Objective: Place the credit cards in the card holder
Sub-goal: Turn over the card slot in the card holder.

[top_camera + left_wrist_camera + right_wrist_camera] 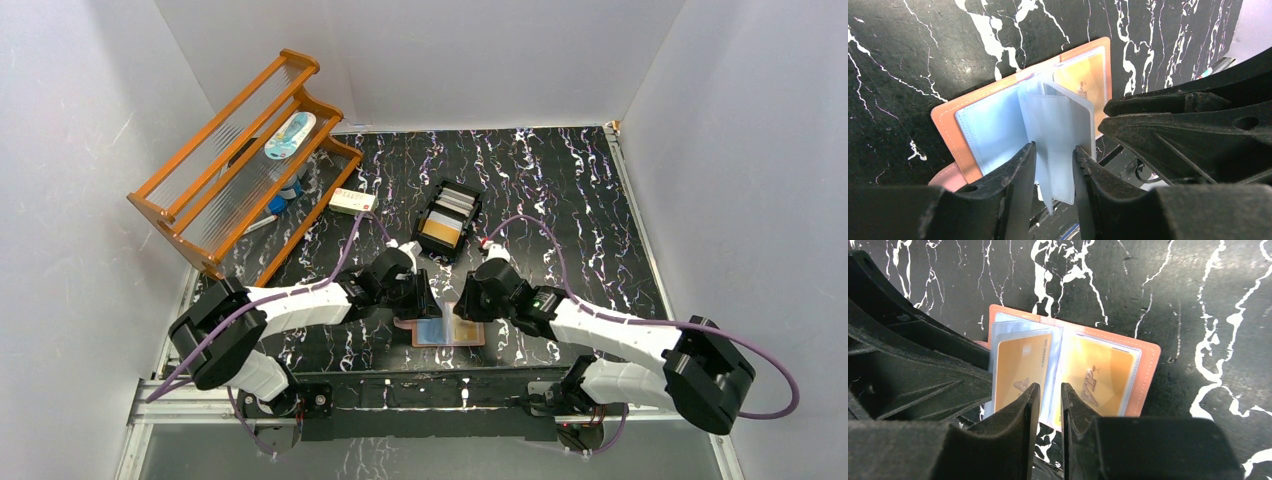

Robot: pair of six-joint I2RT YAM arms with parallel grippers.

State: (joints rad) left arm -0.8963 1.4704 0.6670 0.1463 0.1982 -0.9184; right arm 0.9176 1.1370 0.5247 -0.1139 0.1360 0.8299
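Top, left-wrist and right-wrist views of the loading step. The card holder (448,332) lies opened flat on the marbled table (560,200) at the near edge, at 6 o'clock from the black slotted tray (474,218), with both arms converging on it. From the holder, the left gripper (1054,160) stands at 10 o'clock and the right gripper (1050,400) at 1 o'clock. The left fingers are a little apart and straddle the upright clear sleeves (1053,120); they bracket the leaves rather than visibly pinch them. The right fingers show only a narrow slit between them, poised over the fold of the holder, and no card is seen in them. Two gold cards (1020,372) already sit behind plastic, one in a raised leaf at 9 o'clock of the fold and one in the page at 3 o'clock. The remaining cards (441,231), gold and silver-grey, rest in the tray. A white-and-red box (352,200) lies at 10 o'clock from the tray, beside the wooden rack (240,160). Judged from this layout, the task is partly done: a seated card appears to be just let go, with the stock in the tray untouched. The next move would call for one arm to lift clear and fetch a card from the tray, while the other keeps an empty sleeve fanned open. The sleeves are limp and glossy, so a mouth may close or a card may slide between leaves.
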